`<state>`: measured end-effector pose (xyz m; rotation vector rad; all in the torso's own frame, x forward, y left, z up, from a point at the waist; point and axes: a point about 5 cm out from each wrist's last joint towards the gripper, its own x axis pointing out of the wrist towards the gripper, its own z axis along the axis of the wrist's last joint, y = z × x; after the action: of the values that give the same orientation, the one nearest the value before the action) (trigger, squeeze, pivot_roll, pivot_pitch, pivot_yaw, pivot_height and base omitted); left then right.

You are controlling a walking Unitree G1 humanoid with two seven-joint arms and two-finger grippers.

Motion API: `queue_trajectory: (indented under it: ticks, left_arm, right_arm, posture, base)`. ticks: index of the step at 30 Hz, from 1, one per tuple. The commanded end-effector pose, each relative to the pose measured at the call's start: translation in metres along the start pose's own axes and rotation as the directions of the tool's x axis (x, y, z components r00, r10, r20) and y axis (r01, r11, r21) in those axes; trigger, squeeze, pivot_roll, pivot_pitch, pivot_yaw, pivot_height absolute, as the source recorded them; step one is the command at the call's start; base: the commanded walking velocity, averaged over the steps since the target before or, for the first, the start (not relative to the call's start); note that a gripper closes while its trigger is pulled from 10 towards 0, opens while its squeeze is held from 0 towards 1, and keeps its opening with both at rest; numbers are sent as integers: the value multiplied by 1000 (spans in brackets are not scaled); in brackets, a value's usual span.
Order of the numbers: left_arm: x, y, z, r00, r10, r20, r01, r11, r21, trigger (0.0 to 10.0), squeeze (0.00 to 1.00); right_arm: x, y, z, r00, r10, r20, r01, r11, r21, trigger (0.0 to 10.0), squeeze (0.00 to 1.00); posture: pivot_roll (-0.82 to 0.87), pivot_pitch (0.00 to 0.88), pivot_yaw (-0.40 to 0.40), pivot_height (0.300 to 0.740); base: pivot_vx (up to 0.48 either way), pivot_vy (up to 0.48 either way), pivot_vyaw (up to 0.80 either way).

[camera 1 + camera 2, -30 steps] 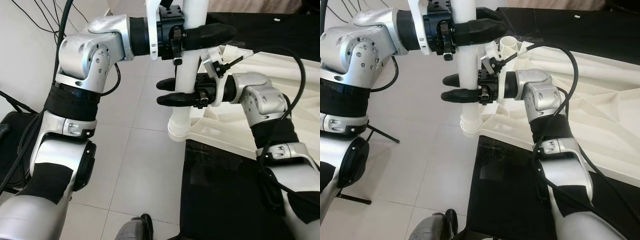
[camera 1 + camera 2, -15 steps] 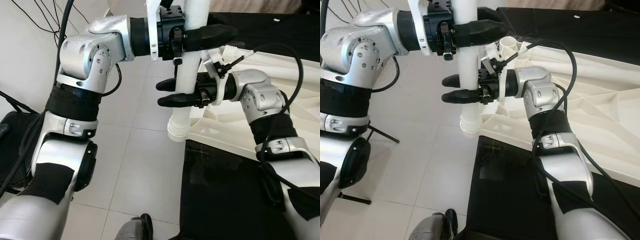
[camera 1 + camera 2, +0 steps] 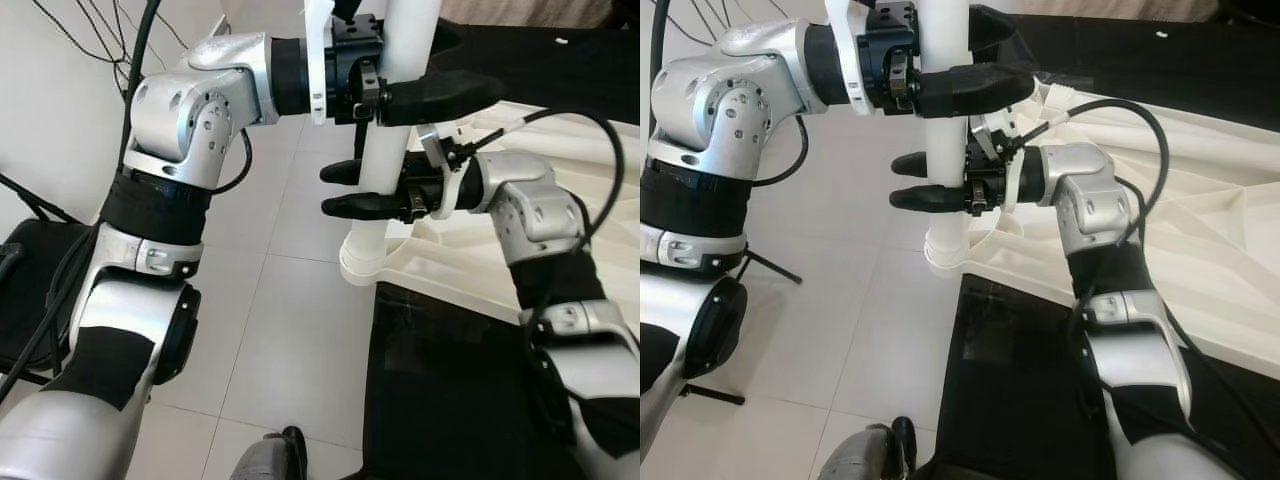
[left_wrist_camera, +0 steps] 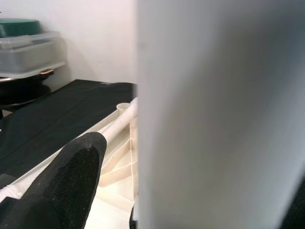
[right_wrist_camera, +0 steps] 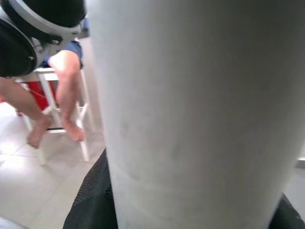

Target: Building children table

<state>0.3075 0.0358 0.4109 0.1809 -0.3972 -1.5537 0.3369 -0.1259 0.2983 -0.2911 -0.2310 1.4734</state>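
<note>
Table leg (image 3: 385, 150) (upright) clamped between left end effector (image 3: 430, 92) above, right end effector (image 3: 352, 190) below.

White table leg (image 3: 385, 150) stands upright and fills the space between the fingers of both grippers, left gripper (image 3: 425, 88) clamped just above right gripper (image 3: 372, 190), with one gap on the leg being the short stretch between the two jaws. Beyond the right gripper's fingertips it's open tile floor (image 3: 285, 300); behind its wrist the white tabletop (image 3: 1200, 230) on the black cloth (image 3: 1040, 400) blocks any retreat low on that side. Further out past the right jaws sits a person on a white stool (image 5: 62, 109), and the left arm's elbow (image 3: 185, 110) closes the robot's left.
</note>
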Motion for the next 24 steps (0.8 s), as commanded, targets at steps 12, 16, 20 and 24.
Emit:
queue_trajectory:
  ticks: [12, 16, 20, 24]
  left_arm:
    - [10, -8, 4, 998, -56, -2, 56, 998, 22, 10000, 0]
    - [8, -7, 4, 999, -52, -6, 52, 998, 24, 10000, 0]
    - [8, -9, 4, 998, -60, -9, 60, 998, 27, 10000, 0]
    - [6, -7, 7, 999, -51, -10, 52, 998, 36, 10000, 0]
  right_arm:
    - [21, 29, -49, 760, -585, -283, 634, 762, 131, 0, 0]
    - [17, 51, -66, 538, -762, -361, 834, 543, 97, 0, 0]
    - [8, 42, -58, 482, -807, -342, 869, 490, 70, 0, 0]
    - [8, 45, -53, 432, -829, -354, 893, 447, 43, 0, 0]
  posture:
    - [116, 257, 56, 740]
    - [111, 247, 61, 740]
    - [110, 243, 55, 740]
    - [113, 246, 55, 740]
  base:
    - [0, 0, 0]
    - [0, 0, 0]
    - [0, 0, 0]
    - [0, 0, 0]
